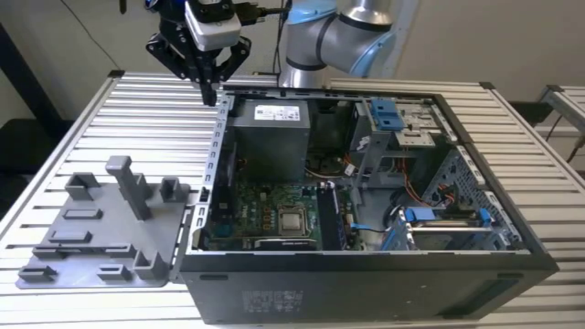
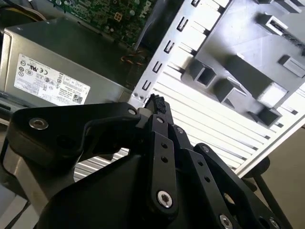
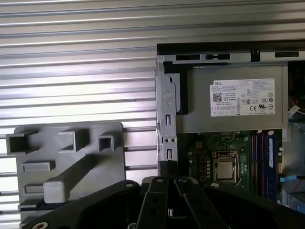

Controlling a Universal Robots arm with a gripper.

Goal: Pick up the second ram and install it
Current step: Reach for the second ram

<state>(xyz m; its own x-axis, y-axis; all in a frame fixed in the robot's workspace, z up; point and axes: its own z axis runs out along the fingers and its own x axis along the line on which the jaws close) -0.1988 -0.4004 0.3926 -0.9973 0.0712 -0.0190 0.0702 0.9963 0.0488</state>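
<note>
Fingers (image 1: 210, 89): pressed together, nothing seen between them; above rear corner of case (image 1: 366, 267), near power supply (image 1: 270, 140).
Ram (image 1: 87, 247): thin dark strip on edge in fixture (image 1: 105, 229), well apart from fingers.
Fixture: grey, on slatted surface (image 1: 146, 123), just beside case on the exterior view's left.
Case: open, board (image 1: 260, 202) and processor (image 1: 292, 221) showing.

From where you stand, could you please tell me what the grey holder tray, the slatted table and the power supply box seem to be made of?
Grey holder tray: probably plastic, matte, one even grey with blocky posts.
Slatted table: likely aluminium, silvery ribs catching light.
Power supply box: seemingly sheet metal, dull grey, flat crisp-edged panels.
</note>
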